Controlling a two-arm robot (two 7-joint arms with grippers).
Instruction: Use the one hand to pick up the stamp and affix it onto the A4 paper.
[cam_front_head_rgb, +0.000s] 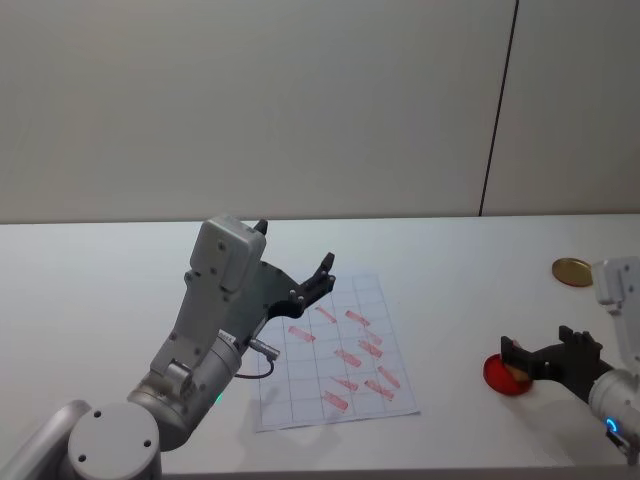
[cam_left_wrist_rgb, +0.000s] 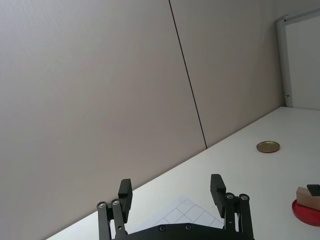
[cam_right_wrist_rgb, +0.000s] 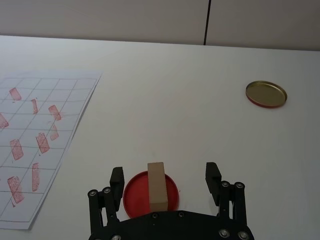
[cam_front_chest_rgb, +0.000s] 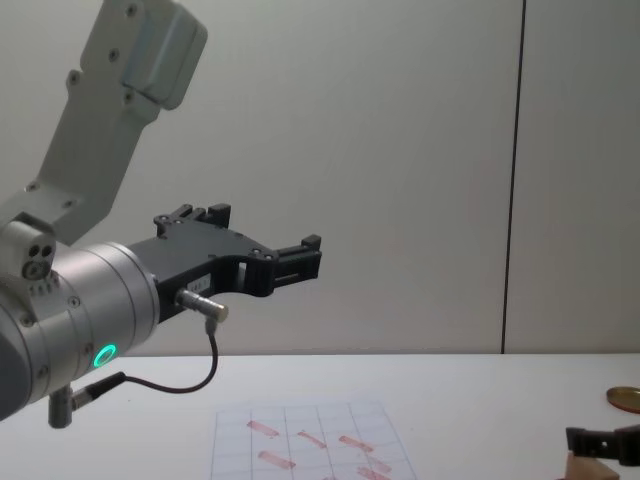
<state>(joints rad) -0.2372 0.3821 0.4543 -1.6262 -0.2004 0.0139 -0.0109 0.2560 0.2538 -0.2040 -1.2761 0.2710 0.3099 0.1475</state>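
The stamp (cam_right_wrist_rgb: 156, 186), a small tan wooden block, stands on a round red ink pad (cam_right_wrist_rgb: 134, 192) at the table's right. My right gripper (cam_right_wrist_rgb: 165, 176), the hand with the blue light, is open low over the pad. Its fingers flank the stamp with a gap on each side. In the head view this gripper (cam_front_head_rgb: 540, 347) sits by the red pad (cam_front_head_rgb: 497, 372) at the lower right. The A4 paper (cam_front_head_rgb: 300, 390), gridded and carrying several red marks, lies at table centre. My left gripper (cam_front_head_rgb: 295, 250) hangs open and raised above the paper's left side.
A flat golden disc (cam_front_head_rgb: 572, 271) lies at the far right of the white table (cam_front_head_rgb: 460, 290), beyond the pad. The bulky left arm link (cam_front_head_rgb: 215, 290) looms over the paper's left edge. A plain wall stands behind the table.
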